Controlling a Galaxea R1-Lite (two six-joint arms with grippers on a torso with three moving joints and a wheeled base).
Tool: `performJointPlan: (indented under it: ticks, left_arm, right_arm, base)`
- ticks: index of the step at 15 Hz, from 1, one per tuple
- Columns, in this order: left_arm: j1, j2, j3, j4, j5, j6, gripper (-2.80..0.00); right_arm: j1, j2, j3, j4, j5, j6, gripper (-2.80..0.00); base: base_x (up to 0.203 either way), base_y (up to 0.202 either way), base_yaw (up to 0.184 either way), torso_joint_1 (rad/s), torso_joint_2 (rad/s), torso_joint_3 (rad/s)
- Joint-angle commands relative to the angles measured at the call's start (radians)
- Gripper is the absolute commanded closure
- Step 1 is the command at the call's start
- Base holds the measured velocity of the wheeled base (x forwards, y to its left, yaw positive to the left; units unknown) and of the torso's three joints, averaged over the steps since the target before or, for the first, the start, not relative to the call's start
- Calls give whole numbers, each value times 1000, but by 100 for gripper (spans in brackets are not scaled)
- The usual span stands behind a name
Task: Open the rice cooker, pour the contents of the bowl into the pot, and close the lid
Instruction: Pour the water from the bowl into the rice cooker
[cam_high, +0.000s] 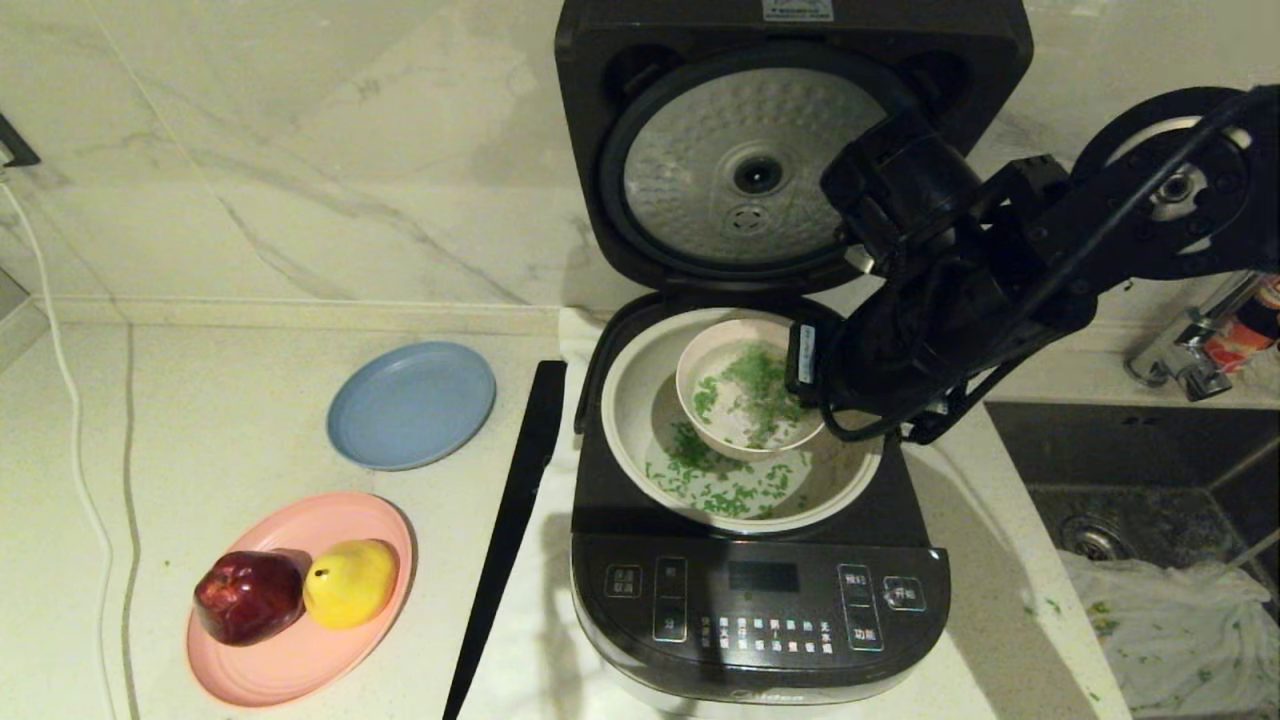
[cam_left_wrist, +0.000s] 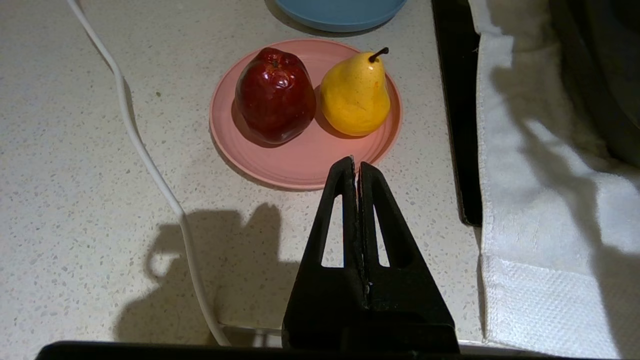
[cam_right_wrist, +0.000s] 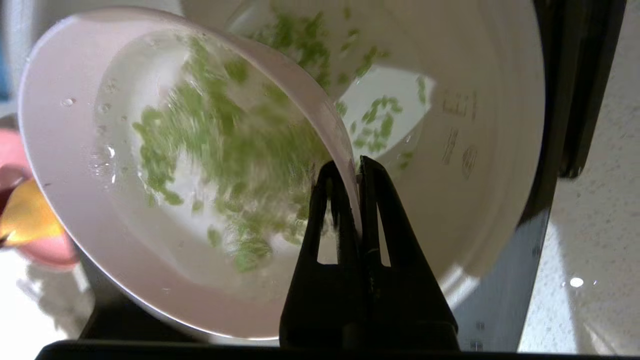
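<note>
Over on the speckled bench (cam_high: 230, 400) sits a pink plate (cam_high: 300, 655) carrying a dark red apple (cam_high: 248, 597) and a yellow pear (cam_high: 350, 582), the two fruits side by side and touching, with an empty blue plate (cam_high: 412, 404) just behind them. A white cable (cam_high: 70, 420) trails along the bench's far left edge, and a long black strip (cam_high: 510, 520) lies beside a white cloth (cam_left_wrist: 545, 210). Off to the other side, a sink (cam_high: 1150, 470) holds a crumpled white rag (cam_high: 1170, 630) flecked with green, with a metal tap (cam_high: 1190, 345) above it against the marble wall (cam_high: 300, 150).
</note>
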Motion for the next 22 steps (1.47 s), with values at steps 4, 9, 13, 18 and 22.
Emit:
performJointPlan:
  ticks: [4, 9, 13, 18, 22]
  left_arm:
    - [0, -1, 0, 1, 1, 0, 0]
    - [0, -1, 0, 1, 1, 0, 0]
    - [0, -1, 0, 1, 1, 0, 0]
    - [0, -1, 0, 1, 1, 0, 0]
    - [0, -1, 0, 1, 1, 0, 0]
  right_arm:
    - [0, 16, 26, -87, -103, 22, 0]
    - [39, -42, 250, -416, -303, -78, 0]
    - [64, -87, 485, -853, -486, -283, 0]
    - [69, -107, 702, -1351, -575, -604, 0]
    - [88, -93, 847, -1708, -601, -833, 0]
  base:
    - [0, 0, 0, 0, 0, 0]
    - [0, 0, 0, 0, 0, 0]
    - [0, 0, 0, 0, 0, 0]
    - [0, 0, 0, 0, 0, 0]
    - [0, 0, 0, 0, 0, 0]
